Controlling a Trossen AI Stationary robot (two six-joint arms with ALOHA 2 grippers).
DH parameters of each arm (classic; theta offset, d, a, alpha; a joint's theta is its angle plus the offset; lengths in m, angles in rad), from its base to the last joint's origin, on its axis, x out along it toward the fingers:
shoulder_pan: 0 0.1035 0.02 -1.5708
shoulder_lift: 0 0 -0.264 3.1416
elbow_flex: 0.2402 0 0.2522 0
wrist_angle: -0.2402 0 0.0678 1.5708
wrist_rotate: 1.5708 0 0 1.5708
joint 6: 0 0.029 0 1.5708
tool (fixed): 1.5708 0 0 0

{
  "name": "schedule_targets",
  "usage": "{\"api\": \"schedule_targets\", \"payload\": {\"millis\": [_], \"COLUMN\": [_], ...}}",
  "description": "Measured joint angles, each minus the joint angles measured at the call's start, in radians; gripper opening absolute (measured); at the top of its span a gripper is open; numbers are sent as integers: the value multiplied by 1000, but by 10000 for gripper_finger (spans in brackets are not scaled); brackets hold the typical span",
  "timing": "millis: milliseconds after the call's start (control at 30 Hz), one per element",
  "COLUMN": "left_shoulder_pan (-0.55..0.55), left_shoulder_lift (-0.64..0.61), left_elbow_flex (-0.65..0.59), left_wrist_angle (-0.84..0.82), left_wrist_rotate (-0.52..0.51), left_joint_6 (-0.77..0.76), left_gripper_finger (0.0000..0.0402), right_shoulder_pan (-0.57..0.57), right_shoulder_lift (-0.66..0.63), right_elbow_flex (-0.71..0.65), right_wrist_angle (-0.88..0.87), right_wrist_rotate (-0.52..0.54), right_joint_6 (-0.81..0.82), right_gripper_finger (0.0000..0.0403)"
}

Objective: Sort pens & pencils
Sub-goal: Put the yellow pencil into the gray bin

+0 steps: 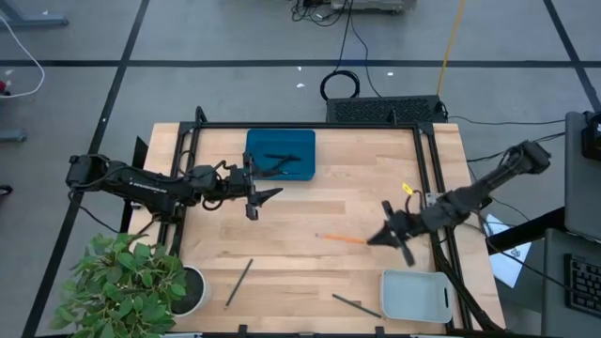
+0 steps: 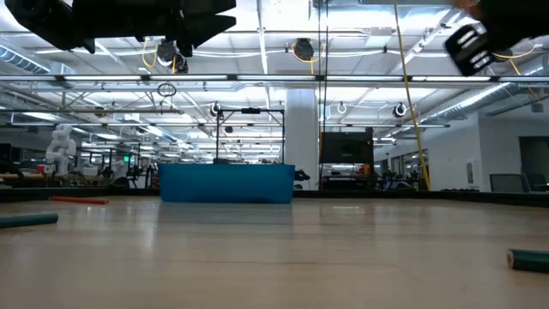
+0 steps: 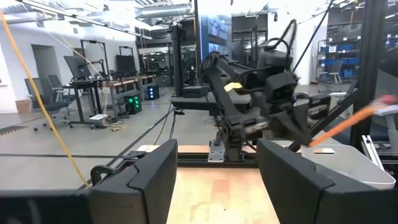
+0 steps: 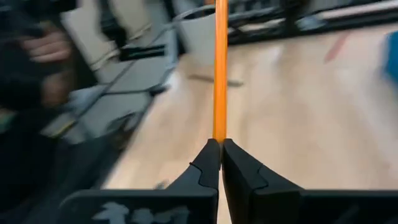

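My right gripper (image 1: 390,233) is shut on an orange pencil (image 1: 344,239) over the table's right middle; the pencil also shows in the right wrist view (image 4: 219,68) and the left wrist view (image 3: 348,121). My left gripper (image 1: 255,197) is open and empty, just near of the blue tray (image 1: 280,141); its fingers stand apart in its wrist view (image 3: 214,162). Black pens (image 1: 282,160) lie in the blue tray. A dark grey pencil (image 1: 238,282) lies flat on the table near the front left. Another dark stick (image 1: 355,304) lies beside the pale grey tray (image 1: 416,294). My right gripper pinches the orange pencil by one end (image 4: 219,138) between its two fingertips. The pencil runs straight on from the fingers, along them, toward the table's left. The fingers come from the table's right side. The pencil's free end (image 3: 380,107) is up off the table.
A potted plant (image 1: 127,282) stands at the front left corner. Black frame rails (image 1: 427,178) run along the table's sides. A red stick (image 2: 77,200) lies on the table at the left of the low view. Bare wood lies in the middle of the table.
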Motion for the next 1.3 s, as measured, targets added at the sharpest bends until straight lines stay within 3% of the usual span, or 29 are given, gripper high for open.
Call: {"api": "schedule_targets", "payload": {"millis": [200,333,433,667,967,1300], "left_shoulder_pan": [2,2,2,2,2,2], "left_shoulder_lift": [0,0,0,0,0,0], "left_elbow_flex": [0,0,0,0,0,0], "left_wrist_angle": [0,0,0,0,-1,-1], "left_wrist_rotate": [-17,-17,-17,-17,-17,-17], "left_joint_6": [0,0,0,0,-4,-7], "left_gripper_finger": [225,225,225,225,225,225], "right_shoulder_pan": [195,243,271,348,435,525], "right_shoulder_lift": [-25,11,20,21,22,22], "right_elbow_flex": [148,272,312,313,313,313], "right_wrist_angle": [-305,-626,-736,-750,-682,-593], "right_wrist_rotate": [22,28,-10,-106,-103,-156], "right_joint_6": [185,465,659,964,1107,1384], "right_gripper_finger": [0,0,0,0,0,0]}}
